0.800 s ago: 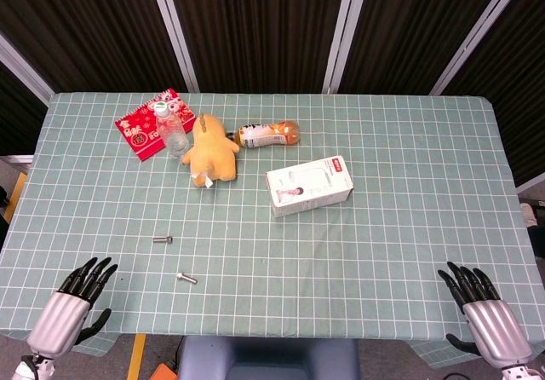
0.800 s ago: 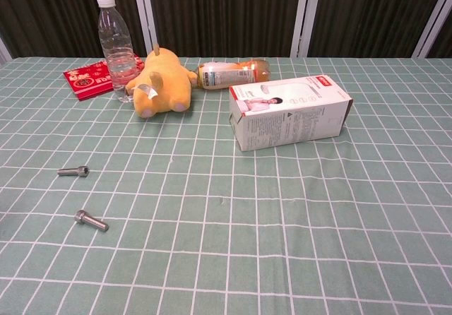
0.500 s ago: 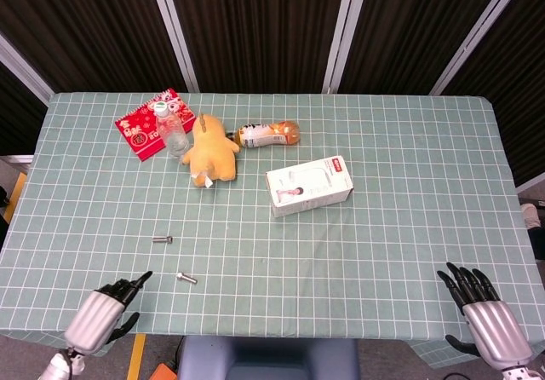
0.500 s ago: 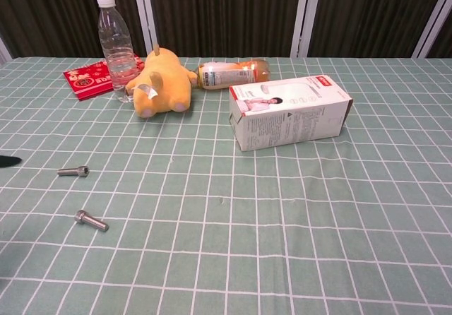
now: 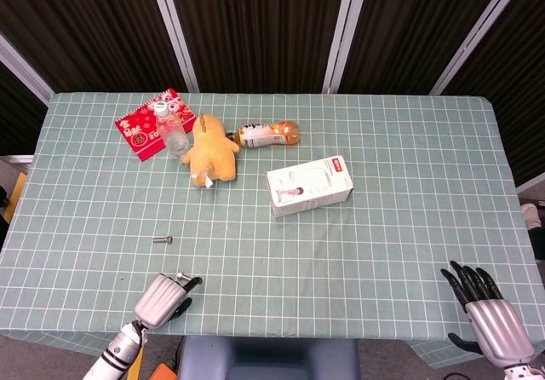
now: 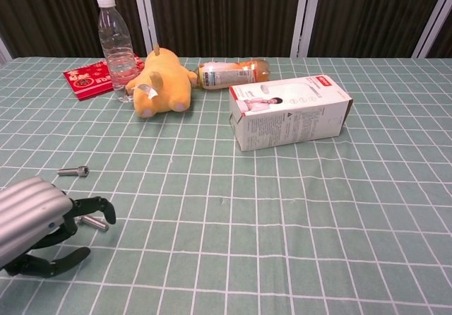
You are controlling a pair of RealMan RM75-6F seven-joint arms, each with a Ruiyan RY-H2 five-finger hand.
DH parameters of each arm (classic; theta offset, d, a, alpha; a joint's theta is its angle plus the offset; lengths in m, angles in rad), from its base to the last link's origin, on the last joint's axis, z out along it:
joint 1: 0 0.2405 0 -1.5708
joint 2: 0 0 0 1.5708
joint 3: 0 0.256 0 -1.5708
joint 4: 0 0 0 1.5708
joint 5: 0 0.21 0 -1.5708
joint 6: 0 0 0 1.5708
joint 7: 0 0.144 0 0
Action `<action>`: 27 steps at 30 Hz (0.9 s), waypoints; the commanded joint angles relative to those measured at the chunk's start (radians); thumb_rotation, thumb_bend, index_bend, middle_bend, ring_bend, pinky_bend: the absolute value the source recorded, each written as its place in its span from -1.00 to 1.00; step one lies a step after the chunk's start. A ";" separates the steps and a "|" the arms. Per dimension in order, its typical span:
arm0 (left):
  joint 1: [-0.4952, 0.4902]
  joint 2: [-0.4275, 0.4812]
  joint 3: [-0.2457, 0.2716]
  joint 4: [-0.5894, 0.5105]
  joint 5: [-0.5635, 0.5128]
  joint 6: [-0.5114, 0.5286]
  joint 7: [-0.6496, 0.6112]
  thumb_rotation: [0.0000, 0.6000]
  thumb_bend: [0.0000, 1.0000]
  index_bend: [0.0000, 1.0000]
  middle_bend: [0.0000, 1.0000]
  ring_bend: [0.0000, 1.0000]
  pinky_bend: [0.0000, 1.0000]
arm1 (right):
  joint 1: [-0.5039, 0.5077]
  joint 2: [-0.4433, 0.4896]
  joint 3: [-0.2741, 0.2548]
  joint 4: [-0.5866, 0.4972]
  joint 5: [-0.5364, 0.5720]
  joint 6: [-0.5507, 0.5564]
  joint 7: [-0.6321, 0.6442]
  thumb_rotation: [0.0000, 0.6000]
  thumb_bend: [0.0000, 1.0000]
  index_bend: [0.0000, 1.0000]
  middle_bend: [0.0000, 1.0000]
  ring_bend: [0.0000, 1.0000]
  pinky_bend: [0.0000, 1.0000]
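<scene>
Tablecloth (image 5: 400,227) green checked, dark slatted wall (image 5: 255,22) behind; left hand (image 6: 35,223) fingers curled over bolt (image 6: 95,222); right hand (image 5: 490,316) spread.

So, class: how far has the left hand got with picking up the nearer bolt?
Done: the left hand is at the near bolt, fingers curled over it. In hand: closing on the bolt; it lies on the table, and a firm hold cannot be told. Left: lifting it. The other bolt lies untouched, and the right hand rests open at the table's edge.
</scene>
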 commanded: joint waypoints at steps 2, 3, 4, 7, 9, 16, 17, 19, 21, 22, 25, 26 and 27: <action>-0.022 -0.035 -0.017 0.041 -0.014 -0.013 0.012 1.00 -0.23 -0.21 1.00 1.00 1.00 | 0.000 0.002 0.001 -0.001 0.003 0.000 0.002 1.00 -0.69 -1.00 -1.00 -1.00 -1.00; -0.025 -0.043 -0.020 0.052 -0.016 -0.012 0.015 1.00 -0.23 -0.20 1.00 1.00 1.00 | -0.001 0.003 0.002 -0.001 0.004 0.002 0.004 1.00 -0.69 -1.00 -1.00 -1.00 -1.00; -0.029 -0.052 -0.022 0.064 -0.020 -0.016 0.016 1.00 -0.23 -0.19 1.00 1.00 1.00 | -0.002 0.005 0.004 -0.002 0.005 0.006 0.007 1.00 -0.69 -1.00 -1.00 -1.00 -1.00; -0.037 -0.067 -0.024 0.089 -0.031 -0.024 0.016 1.00 -0.23 -0.14 1.00 1.00 1.00 | -0.005 0.009 0.004 -0.002 0.003 0.016 0.013 1.00 -0.69 -1.00 -1.00 -1.00 -1.00; -0.041 -0.075 -0.028 0.103 -0.038 -0.023 0.019 1.00 -0.23 -0.12 1.00 1.00 1.00 | -0.006 0.010 0.004 -0.002 0.001 0.020 0.015 1.00 -0.69 -1.00 -1.00 -1.00 -1.00; -0.051 -0.089 -0.027 0.137 -0.049 -0.013 0.024 1.00 -0.23 -0.01 1.00 1.00 1.00 | -0.006 0.010 0.005 -0.001 0.004 0.016 0.015 1.00 -0.69 -1.00 -1.00 -1.00 -1.00; -0.052 -0.091 -0.027 0.139 -0.051 -0.012 0.024 1.00 -0.22 0.00 1.00 1.00 1.00 | -0.006 0.010 0.005 -0.001 0.004 0.016 0.015 1.00 -0.69 -1.00 -1.00 -1.00 -1.00; -0.056 -0.093 -0.027 0.144 -0.054 -0.011 0.026 1.00 -0.23 0.03 1.00 1.00 1.00 | -0.006 0.010 0.006 -0.002 0.004 0.017 0.015 1.00 -0.69 -1.00 -1.00 -1.00 -1.00; -0.057 -0.094 -0.024 0.147 -0.053 -0.006 0.029 1.00 -0.23 0.08 1.00 1.00 1.00 | -0.007 0.010 0.007 -0.001 0.004 0.019 0.015 1.00 -0.69 -1.00 -1.00 -1.00 -1.00; -0.058 -0.094 -0.023 0.149 -0.053 -0.002 0.029 1.00 -0.23 0.10 1.00 1.00 1.00 | -0.007 0.010 0.007 -0.001 0.004 0.019 0.015 1.00 -0.69 -1.00 -1.00 -1.00 -1.00; -0.060 -0.096 -0.022 0.153 -0.055 0.006 0.030 1.00 -0.22 0.17 1.00 1.00 1.00 | -0.007 0.010 0.007 -0.001 0.004 0.017 0.015 1.00 -0.69 -1.00 -1.00 -1.00 -1.00; -0.060 -0.095 -0.022 0.153 -0.055 0.009 0.029 1.00 -0.22 0.18 1.00 1.00 1.00 | -0.007 0.009 0.007 -0.001 0.005 0.017 0.014 1.00 -0.69 -1.00 -1.00 -1.00 -1.00; -0.061 -0.094 -0.021 0.152 -0.056 0.012 0.028 1.00 -0.22 0.19 1.00 1.00 1.00 | -0.007 0.009 0.008 -0.001 0.005 0.017 0.014 1.00 -0.69 -1.00 -1.00 -1.00 -1.00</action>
